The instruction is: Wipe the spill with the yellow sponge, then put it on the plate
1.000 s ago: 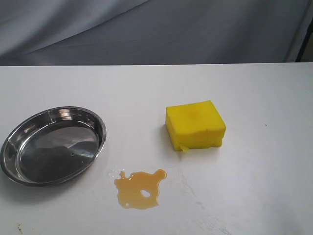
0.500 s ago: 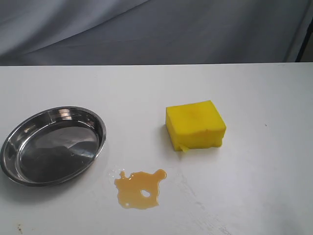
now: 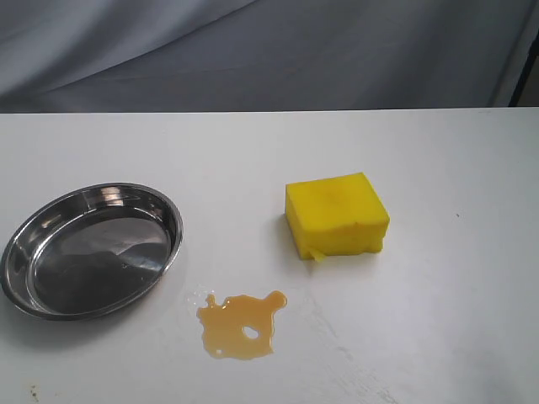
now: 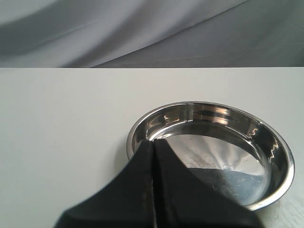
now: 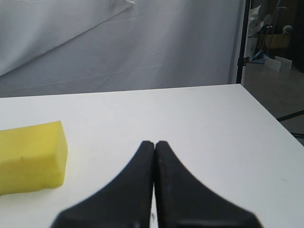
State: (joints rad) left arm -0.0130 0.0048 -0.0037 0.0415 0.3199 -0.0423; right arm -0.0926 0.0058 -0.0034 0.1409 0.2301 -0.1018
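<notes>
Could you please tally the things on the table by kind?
sponge: 1
plate: 1
spill: 1
Total: 3

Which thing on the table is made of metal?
The plate, round and mirror-like. The sponge is yellow foam; the spill is orange liquid.

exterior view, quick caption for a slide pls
Yellow sponge, amber spill and empty steel plate on a white table, spill not yet wiped

white table (image 3: pixel 421 151), grey draped backdrop (image 3: pixel 253 50)
</notes>
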